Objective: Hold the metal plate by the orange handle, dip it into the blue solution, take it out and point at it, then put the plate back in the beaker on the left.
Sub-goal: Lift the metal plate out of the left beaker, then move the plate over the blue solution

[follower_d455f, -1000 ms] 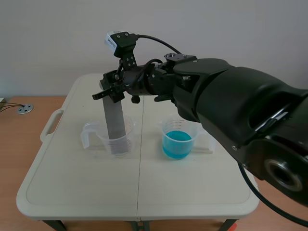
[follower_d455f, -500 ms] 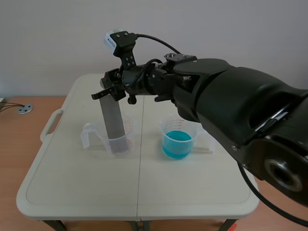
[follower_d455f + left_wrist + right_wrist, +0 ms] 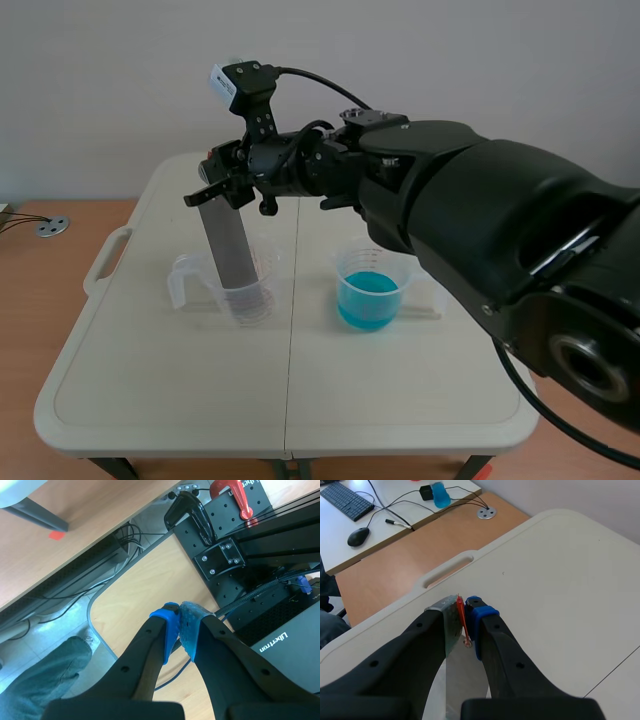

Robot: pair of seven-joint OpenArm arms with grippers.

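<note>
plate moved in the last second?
Yes. The metal plate has tipped: its upper end swung left, while its lower end is still inside the left beaker.

Your right arm [image 3: 450, 220] stretches in raised from the right and past the middle, the right gripper [image 3: 225, 192] pinched tight on the plate [image 3: 236, 265] at its upper end. Your left gripper [image 3: 179, 625] appears only in its own wrist view, fingers meeting, pads pressed together.

Table [image 3: 150, 385] with left beaker [image 3: 203, 287], blue-solution beaker [image 3: 370, 292]
</note>
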